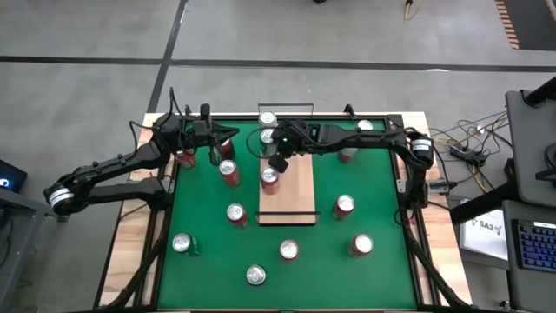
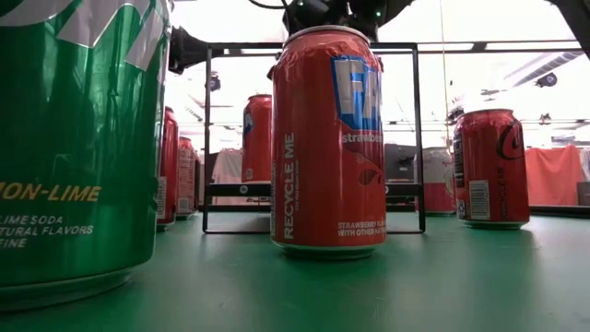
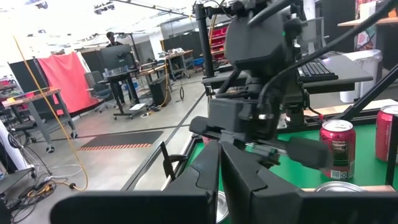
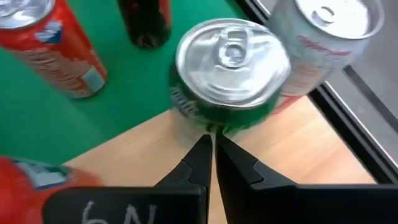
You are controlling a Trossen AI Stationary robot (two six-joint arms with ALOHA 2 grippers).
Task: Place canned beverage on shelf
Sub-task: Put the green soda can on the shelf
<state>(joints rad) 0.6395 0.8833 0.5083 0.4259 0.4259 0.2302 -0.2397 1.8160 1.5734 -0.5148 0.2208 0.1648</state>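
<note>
While your right arm hangs over the shelf (image 1: pixel 287 187), the board itself lies lengthwise mid-mat on the green mat (image 1: pixel 373 278) and carries three cans so far: a silver-sided can (image 1: pixel 268 118) at its far end, a green can (image 4: pixel 227 74) next to that, and a red can (image 1: pixel 270 178) further toward the near rail. Loose cans stand all round the shelf on the mat, reds mostly, plus a green lime soda (image 2: pixel 78 138) near the front edge. Your right gripper (image 4: pixel 212 152) sits just over the shelf beside the green can, fingers pinched together, holding nothing. So I'd judge it's pushing the green can toward the shelf's far end, arm empty. Your left gripper (image 1: pixel 215 149) is off the shelf's far left side, by a red can (image 1: pixel 229 172) standing upright on the mat, also closed and empty. Next move: lift the right arm clear, pick a loose can near the shelf, open the fingers before descending, and mind the standing cans on the board.
</note>
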